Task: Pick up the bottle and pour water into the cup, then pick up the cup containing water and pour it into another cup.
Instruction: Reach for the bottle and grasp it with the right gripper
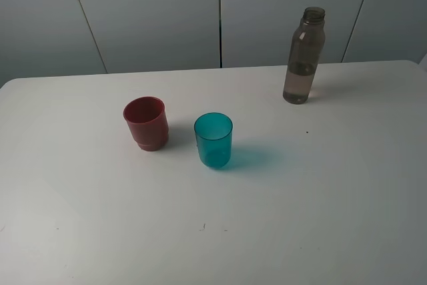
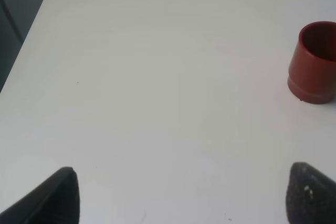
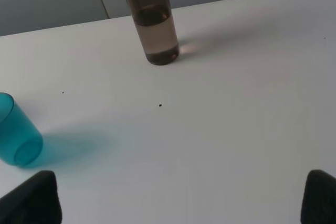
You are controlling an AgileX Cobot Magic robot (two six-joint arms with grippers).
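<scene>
From the high camera: white table (image 1: 100, 225) carrying three things. Bottle (image 1: 304, 58) upright toward the far right, neck open, clear water filling roughly its lower third. Teal cup (image 1: 213, 140) upright near the middle, mouth up, well apart from the bottle and nearer the front. Red cup (image 1: 146, 123) upright just left of the teal cup, close beside it but not touching, a narrow strip of table between. Bluish shadow (image 1: 257, 158) lying to the right of the teal cup.

From the left wrist: left claw (image 2: 184, 198) spread wide, only the two dark fingertips (image 2: 59, 198) showing, nothing between them but bare table. No contact with any of the things. Red cup ahead and off toward the table's middle, partly cut by the frame, stepped base resting on the table, well apart from the claw.

From the right wrist: right claw (image 3: 176, 200) likewise spread wide, holding nothing. Bottle ahead and well apart, upper part cut off by the frame, water line plain to see. Teal cup off to the side, partly cut by the frame, nearer than the bottle, clear of the claw. Small dark speck (image 3: 160, 105) on the table between claw and bottle.
</scene>
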